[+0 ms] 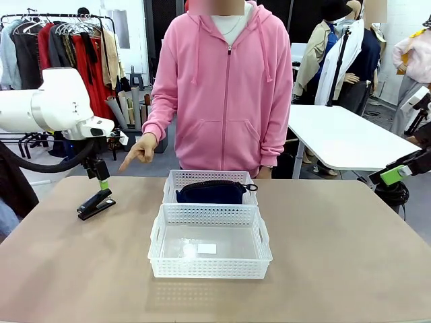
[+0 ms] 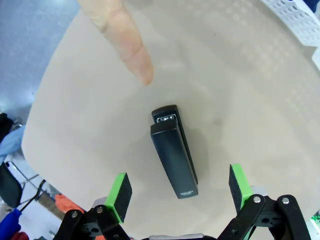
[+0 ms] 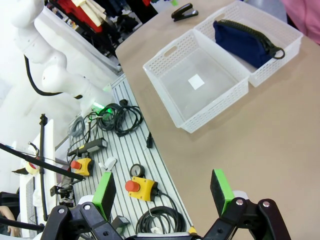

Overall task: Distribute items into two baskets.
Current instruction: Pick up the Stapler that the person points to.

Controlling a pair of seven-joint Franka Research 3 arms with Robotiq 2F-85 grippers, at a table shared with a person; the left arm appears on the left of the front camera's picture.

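The black stapler (image 1: 94,204) lies on the tan table at the left, and the left wrist view has the stapler (image 2: 174,152) lying between the finger lines. My left gripper (image 1: 101,180) hangs open just above it, the left gripper (image 2: 180,186) touching nothing. A person's hand (image 1: 138,153) points a finger (image 2: 125,45) down at the stapler. The navy pouch (image 1: 212,193) lies in the smaller far basket (image 1: 202,176). The larger near basket (image 1: 209,266) holds only a white label. My right gripper (image 1: 394,175) is open off the table's right edge; the right gripper (image 3: 162,192) is far from both baskets.
The person in a pink hoodie (image 1: 225,87) stands at the far side. In the right wrist view a slatted rail with cables and red stop buttons (image 3: 135,185) runs beside the table. The larger basket (image 3: 220,107), smaller basket (image 3: 275,62) and pouch (image 3: 240,37) lie ahead.
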